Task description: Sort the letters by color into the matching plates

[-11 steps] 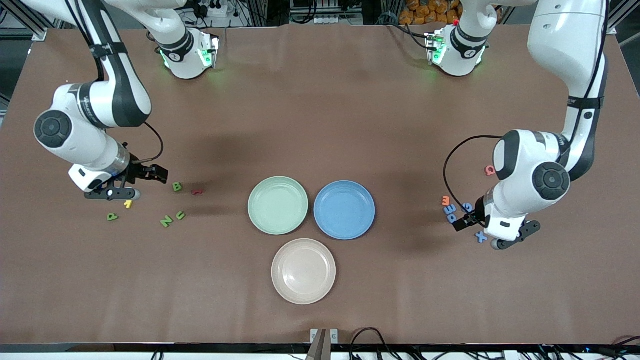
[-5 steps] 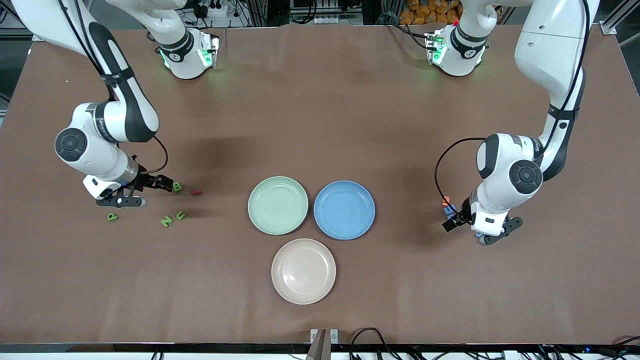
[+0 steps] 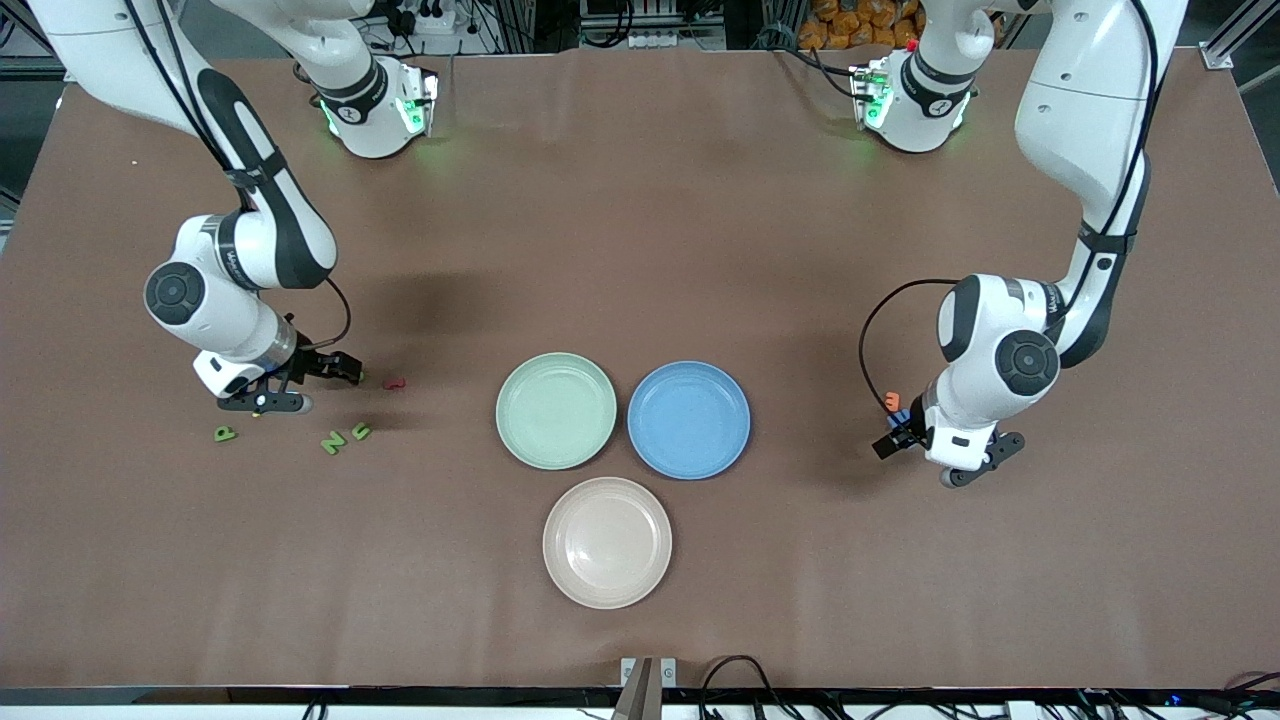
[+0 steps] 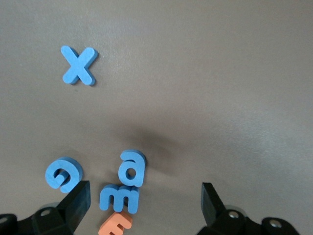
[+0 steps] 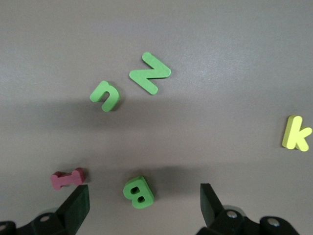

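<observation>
1. Three round, shallow matte plates sit mid-table: mint (image 3: pixel 556 410) beside blue (image 3: pixel 689 419), cream (image 3: pixel 607 542) nearest the camera.
2. Chunky foam-like green letters (image 5: pixel 149 79) lie flat at the right arm's end; blue letters (image 4: pixel 78 65) at the left arm's.
3. Right gripper (image 5: pixel 142 208) hangs open over green B (image 5: pixel 138 192); left gripper (image 4: pixel 144 208) open over the blue cluster.
4. Only the left wrist view shows the X, lying apart from the cluster.

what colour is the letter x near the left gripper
Blue. The letter x lies flat on the brown table, clearest in the left wrist view.
</observation>
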Tool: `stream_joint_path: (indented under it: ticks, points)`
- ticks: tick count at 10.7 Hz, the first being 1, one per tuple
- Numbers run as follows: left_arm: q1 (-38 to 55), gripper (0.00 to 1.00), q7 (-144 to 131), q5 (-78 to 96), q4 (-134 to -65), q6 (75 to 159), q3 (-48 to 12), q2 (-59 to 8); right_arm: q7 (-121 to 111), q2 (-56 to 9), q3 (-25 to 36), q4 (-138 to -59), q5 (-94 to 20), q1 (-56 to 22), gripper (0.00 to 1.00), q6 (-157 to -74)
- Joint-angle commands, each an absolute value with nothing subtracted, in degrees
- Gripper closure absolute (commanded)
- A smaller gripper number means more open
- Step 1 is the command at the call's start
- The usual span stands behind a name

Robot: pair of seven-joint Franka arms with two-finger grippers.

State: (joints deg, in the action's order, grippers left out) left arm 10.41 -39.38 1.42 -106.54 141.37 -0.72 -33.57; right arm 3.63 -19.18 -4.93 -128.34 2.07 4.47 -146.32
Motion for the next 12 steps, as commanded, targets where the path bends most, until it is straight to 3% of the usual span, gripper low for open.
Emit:
stream_joint_path:
  ticks: [1,10,11,12]
  points:
    - [10.72,0.00,-40.95,1.58,-106.26,142.12,-0.62,-35.06,2.81,-20.30,-6.15,-130.43,1.32,6.06,0.00,-150.20]
    - [10.20,0.00,-39.73,0.70,-104.41,142.73,-0.44,-38.23,2.64,-21.09,-6.15,-133.94,1.49,5.71,0.00,-153.63]
    - [10.11,0.32,-38.68,-1.21,-104.41,142.65,-0.44,-38.15,2.64,-21.35,-6.15,-134.03,1.58,5.71,0.00,-153.81]
    - [9.76,0.97,-38.15,-2.01,-104.41,142.65,-0.44,-38.06,2.64,-21.71,-6.15,-134.12,1.58,5.54,0.00,-154.33]
